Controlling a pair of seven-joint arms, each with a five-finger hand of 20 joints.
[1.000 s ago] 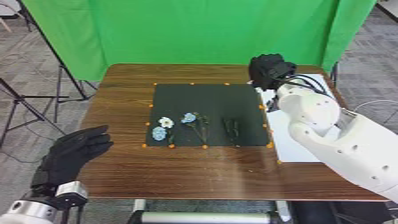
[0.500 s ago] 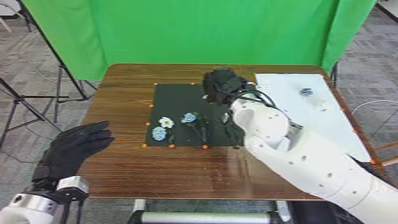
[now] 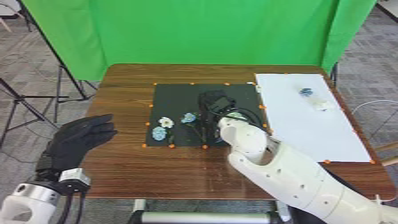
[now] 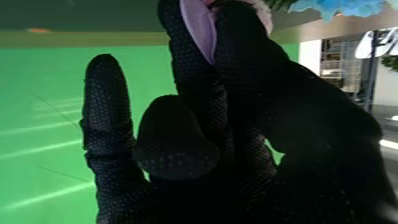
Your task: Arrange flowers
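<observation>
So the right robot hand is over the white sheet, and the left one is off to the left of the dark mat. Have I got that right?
Not quite. In the head view, the right robot hand is over the dark mat, not the white sheet. The left robot hand is indeed left of the mat.

A robotics lab: green backdrop (image 3: 213, 35) at 12 o'clock, black tripods (image 3: 61, 65) near 9, white robot arm (image 3: 289, 175) at 5, gray carpet (image 3: 22, 55) underfoot.
</observation>
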